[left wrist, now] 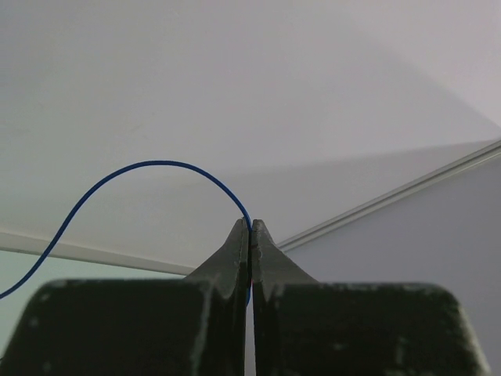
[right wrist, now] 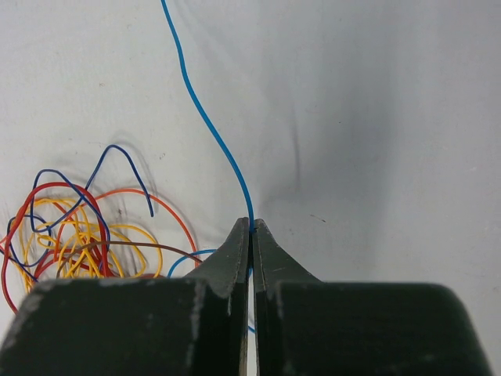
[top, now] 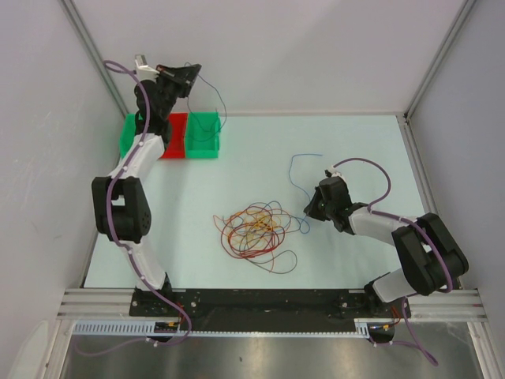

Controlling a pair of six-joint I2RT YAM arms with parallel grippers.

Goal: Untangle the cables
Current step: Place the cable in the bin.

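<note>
Tangle of cables (top: pixel 254 229) mid-table toward the near edge, left gripper (left wrist: pixel 250 227) up over bins (top: pixel 201 146) at the far-left corner, pinching a dark blue wire (left wrist: pixel 156 163), right gripper (right wrist: pixel 250 225) beside the pile, clamped on a light blue wire (right wrist: pixel 212 133)

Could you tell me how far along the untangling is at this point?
One dark blue wire is already out, pinched in the left gripper, raised near the bins. The right gripper is shut on a light blue wire beside the tangle. That red, orange and yellow tangle is what is left.
</note>
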